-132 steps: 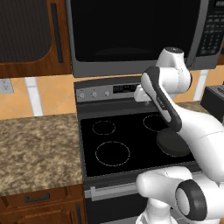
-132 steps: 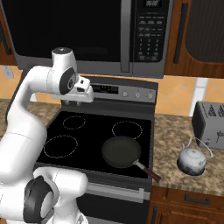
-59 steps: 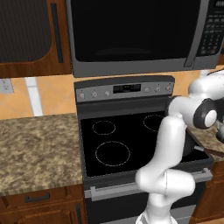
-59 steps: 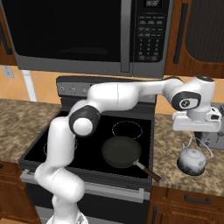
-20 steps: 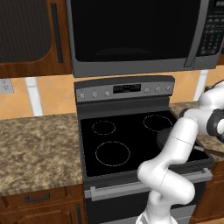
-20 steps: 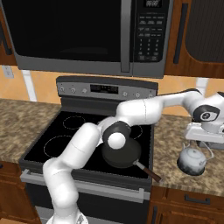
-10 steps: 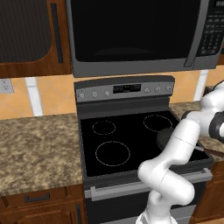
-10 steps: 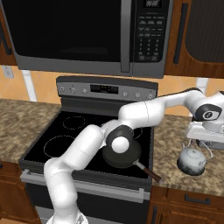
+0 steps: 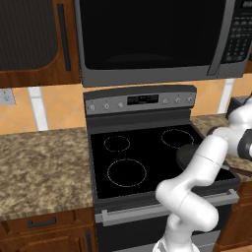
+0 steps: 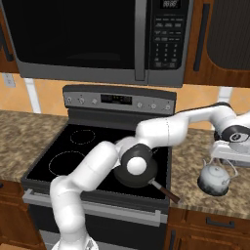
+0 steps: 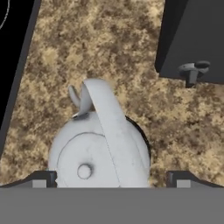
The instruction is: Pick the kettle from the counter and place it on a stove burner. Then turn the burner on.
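The silver-grey kettle [image 10: 214, 179] stands upright on the speckled counter [image 10: 191, 157] to the right of the stove. My gripper [image 10: 226, 161] hangs just above its arched handle and is open. In the hand view the kettle [image 11: 100, 148] lies directly below, lid knob toward me and spout pointing away to the upper left, with the two fingertips [image 11: 43, 177] spread wide on either side of its body and not touching it. Nothing is held. The front-left burner [image 10: 63, 161] is a white ring on the black glass stove top [image 9: 127, 172].
A black frying pan [image 10: 139, 176] sits on the stove's front-right area, its handle pointing toward the kettle. A dark toaster [image 11: 192, 39] stands close behind the kettle. Stove knobs line the back panel [image 10: 119, 100]. A microwave hangs above.
The hand has sunk a little closer to the kettle and the jaws have spread slightly wider. The kettle and pan have not moved.
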Tool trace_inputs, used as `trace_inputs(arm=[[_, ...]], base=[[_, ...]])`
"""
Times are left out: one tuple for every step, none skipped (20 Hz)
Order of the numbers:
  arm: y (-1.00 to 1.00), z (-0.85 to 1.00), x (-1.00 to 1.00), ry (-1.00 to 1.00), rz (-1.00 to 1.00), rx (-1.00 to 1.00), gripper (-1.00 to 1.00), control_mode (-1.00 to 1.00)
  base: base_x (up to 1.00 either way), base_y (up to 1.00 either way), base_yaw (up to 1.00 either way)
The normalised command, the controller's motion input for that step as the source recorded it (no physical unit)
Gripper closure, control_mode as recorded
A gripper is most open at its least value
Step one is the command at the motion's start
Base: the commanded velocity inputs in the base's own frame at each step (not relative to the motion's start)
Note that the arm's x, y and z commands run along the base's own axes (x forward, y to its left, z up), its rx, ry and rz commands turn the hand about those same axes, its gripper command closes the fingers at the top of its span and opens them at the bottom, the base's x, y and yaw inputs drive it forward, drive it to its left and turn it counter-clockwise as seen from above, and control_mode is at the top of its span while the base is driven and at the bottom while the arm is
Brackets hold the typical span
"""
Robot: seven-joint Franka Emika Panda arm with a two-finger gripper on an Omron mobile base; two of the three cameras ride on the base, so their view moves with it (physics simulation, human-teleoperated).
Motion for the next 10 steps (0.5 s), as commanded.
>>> trace_inputs(arm=[[0.0, -0.36, 0.03, -0.02, 0.0, 0.0, -1.0, -1.0], [0.0, -0.39, 0.0, 0.0, 0.0, 0.0, -1.0, -1.0], [0.0, -0.41, 0.0, 0.0, 0.0, 0.0, -1.0, -1.0], [0.0, -0.41, 0.0, 0.0, 0.0, 0.0, -1.0, -1.0], [0.0, -0.44, 0.0, 0.0, 0.0, 0.0, -1.0, -1.0], [0.0, -0.43, 0.0, 0.0, 0.0, 0.0, -1.0, -1.0], [0.0, -0.39, 0.0, 0.0, 0.0, 0.0, -1.0, -1.0], [0.0, -0.21, 0.0, 0.0, 0.0, 0.0, -1.0, -1.0], [0.0, -0.01, 0.0, 0.0, 0.0, 0.0, -1.0, -1.0], [0.0, 0.0, 0.0, 0.0, 0.0, 0.0, -1.0, -1.0]], base=[[0.0, 0.0, 0.0], [0.0, 0.0, 0.0], [0.0, 0.0, 0.0], [0.0, 0.0, 0.0], [0.0, 0.0, 0.0], [0.0, 0.0, 0.0], [0.0, 0.0, 0.0], [0.0, 0.0, 0.0], [0.0, 0.0, 0.0], [0.0, 0.0, 0.0]])
